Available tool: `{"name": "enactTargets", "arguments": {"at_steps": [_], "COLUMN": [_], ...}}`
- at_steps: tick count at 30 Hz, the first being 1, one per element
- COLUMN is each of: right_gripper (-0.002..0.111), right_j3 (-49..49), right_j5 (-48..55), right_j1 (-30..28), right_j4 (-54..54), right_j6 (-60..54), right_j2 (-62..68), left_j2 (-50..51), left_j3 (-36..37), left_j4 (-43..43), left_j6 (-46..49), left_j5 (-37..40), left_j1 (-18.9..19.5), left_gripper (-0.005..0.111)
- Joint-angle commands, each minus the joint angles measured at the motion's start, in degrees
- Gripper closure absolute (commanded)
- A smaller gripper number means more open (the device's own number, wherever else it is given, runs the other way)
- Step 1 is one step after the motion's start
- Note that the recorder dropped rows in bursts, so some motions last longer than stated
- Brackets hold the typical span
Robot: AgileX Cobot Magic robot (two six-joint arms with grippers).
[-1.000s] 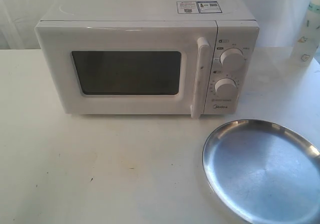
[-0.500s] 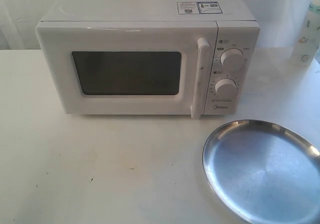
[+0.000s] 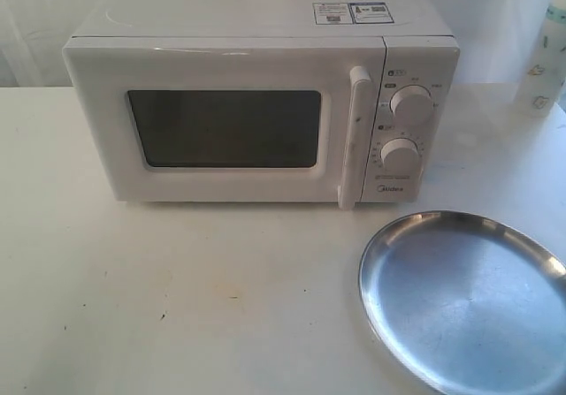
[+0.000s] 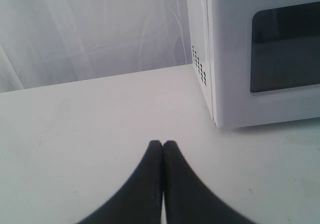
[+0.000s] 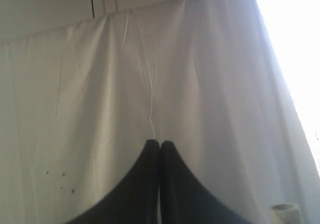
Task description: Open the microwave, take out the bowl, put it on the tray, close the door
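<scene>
The white microwave (image 3: 256,103) stands at the back of the table with its door (image 3: 221,125) closed and the vertical bar handle (image 3: 354,134) upright. The bowl is hidden from view. The silver tray (image 3: 464,302) lies empty at the front right. Neither gripper shows in the exterior view. My left gripper (image 4: 162,144) is shut and empty, low over the table, off the microwave (image 4: 260,53) at its left front corner. My right gripper (image 5: 159,143) is shut and empty, pointing at a white curtain (image 5: 150,68).
A pale bottle (image 3: 544,59) stands at the far right behind the microwave's control side. Two round knobs (image 3: 411,105) sit right of the handle. White curtains back the table. Bare tabletop (image 3: 177,289) stretches in front of the microwave.
</scene>
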Motion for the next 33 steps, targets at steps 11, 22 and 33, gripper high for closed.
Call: {"name": "enactTargets", "arguments": {"at_steps": [11,22,33], "right_gripper": [0.108,0.108,0.091], "right_j3": [-30.52,-33.56,-33.81], "right_j5": [-14.52,-35.08,-35.08], "right_j1": [-0.26,-8.85,-9.1], "right_j4": [-59.91,-85.57,-79.21], "right_j6": [14.56,24.0,23.88], "right_j2": [63.78,76.73,82.03], "left_j2": [-0.12,-0.12,-0.12], "left_j3": [-0.16,-0.16,-0.16], "left_j4": [-0.43,-0.43,-0.43], "left_j6": [0.0,0.0,0.0], "left_j5": [-0.31,-0.31,-0.31], "left_j1": [-0.43,-0.43,-0.43], "left_gripper": [0.107,0.107,0.107]}}
